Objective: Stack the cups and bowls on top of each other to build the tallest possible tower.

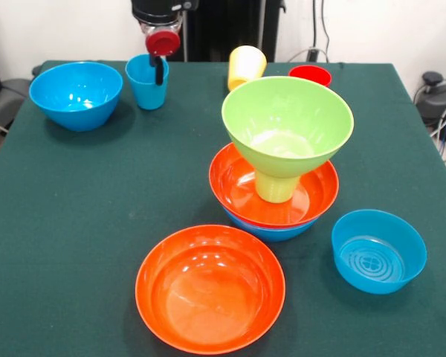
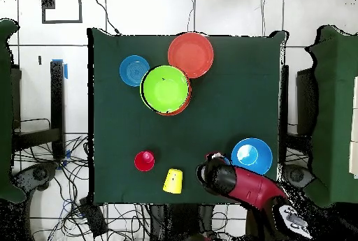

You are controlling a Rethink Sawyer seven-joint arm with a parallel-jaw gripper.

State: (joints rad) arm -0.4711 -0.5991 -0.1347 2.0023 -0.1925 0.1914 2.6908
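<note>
Nearest is an empty orange bowl (image 1: 210,298), with the small blue bowl (image 1: 378,250) to its right.
Behind them the tower (image 1: 282,167) stands: blue bowl, orange bowl, upturned yellow cup, green bowl on top. Far left, the gripper (image 1: 159,68) reaches for the blue cup (image 1: 146,83); one black finger (image 1: 159,71) is in front, but how wide it is I cannot tell. Another blue bowl (image 1: 76,94) sits left of the cup.

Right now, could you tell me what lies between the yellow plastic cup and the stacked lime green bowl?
Only bare green tablecloth separates yellow cup from green bowl, overhead view.
</note>
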